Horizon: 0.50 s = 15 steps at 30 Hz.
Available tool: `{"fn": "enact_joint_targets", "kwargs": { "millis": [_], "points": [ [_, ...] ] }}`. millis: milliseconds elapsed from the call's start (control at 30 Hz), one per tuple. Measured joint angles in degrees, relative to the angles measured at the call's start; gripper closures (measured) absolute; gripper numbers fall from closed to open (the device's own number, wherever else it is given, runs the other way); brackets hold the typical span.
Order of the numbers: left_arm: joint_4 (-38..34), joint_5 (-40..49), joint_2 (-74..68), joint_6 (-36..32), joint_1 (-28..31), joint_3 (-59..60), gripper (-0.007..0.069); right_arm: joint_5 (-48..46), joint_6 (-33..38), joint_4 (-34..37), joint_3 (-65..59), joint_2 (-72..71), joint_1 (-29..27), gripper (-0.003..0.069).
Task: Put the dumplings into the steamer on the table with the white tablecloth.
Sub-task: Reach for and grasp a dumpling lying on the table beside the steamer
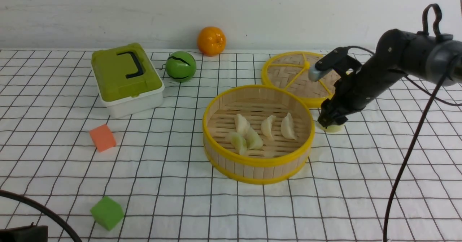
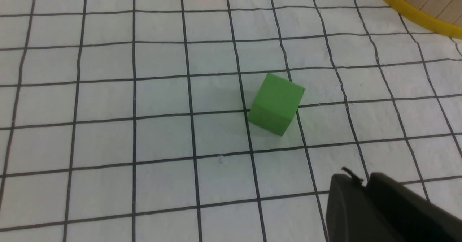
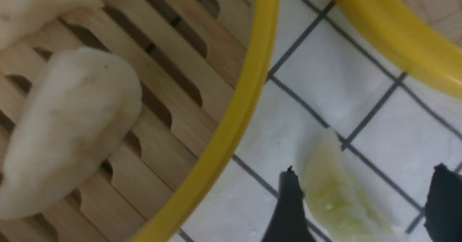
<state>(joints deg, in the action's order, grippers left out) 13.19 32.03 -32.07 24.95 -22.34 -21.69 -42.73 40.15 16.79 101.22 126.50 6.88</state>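
Observation:
The steamer [image 1: 257, 162] stands mid-table on the white tablecloth [image 1: 180, 206] and holds several dumplings [image 1: 268, 126], cream-white and pale green. One more yellow-green dumpling [image 1: 332, 128] lies on the cloth just right of the steamer's wall. My right gripper [image 1: 330, 122] is down over it. In the right wrist view this dumpling [image 3: 335, 195] lies between the open jaws of the right gripper [image 3: 364, 177]; one finger is close against it, the other stands well apart. My left gripper [image 2: 362, 180] hovers shut and empty over the cloth near a green cube [image 2: 277, 104].
The steamer's flat woven lid [image 1: 292, 72] lies behind my right arm. A green-lidded box [image 1: 126, 77], a green ball [image 1: 181, 66] and an orange [image 1: 211, 40] sit at the back. An orange cube [image 1: 102, 137] and the green cube [image 1: 107, 212] lie at the left front.

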Motion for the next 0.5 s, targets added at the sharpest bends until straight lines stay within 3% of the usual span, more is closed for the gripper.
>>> {"fn": "enact_joint_targets", "kwargs": {
  "millis": [167,200,300,467,500],
  "points": [
    [0.0,-0.7,0.0,0.0,0.0,0.1,0.0554,-0.1,-0.3,-0.7,0.0,2.1,0.0,0.0247],
    [0.0,-0.8,0.0,0.0,0.0,0.1,0.0552,-0.1,-1.8,-1.7,0.0,2.1,0.0,0.0323],
    [0.0,-0.8,0.0,0.0,0.0,0.2,0.0552,-0.4,-5.4,-3.4,0.0,2.0,0.0,0.0450],
    [0.0,-0.8,0.0,0.0,0.0,0.3,0.0552,-2.8,-12.3,-5.5,0.0,0.8,0.0,0.0457],
    [0.0,-0.8,0.0,0.0,0.0,0.3,0.0552,-4.0,-17.0,-6.3,0.0,-0.6,0.0,0.0457]
  ]
}}
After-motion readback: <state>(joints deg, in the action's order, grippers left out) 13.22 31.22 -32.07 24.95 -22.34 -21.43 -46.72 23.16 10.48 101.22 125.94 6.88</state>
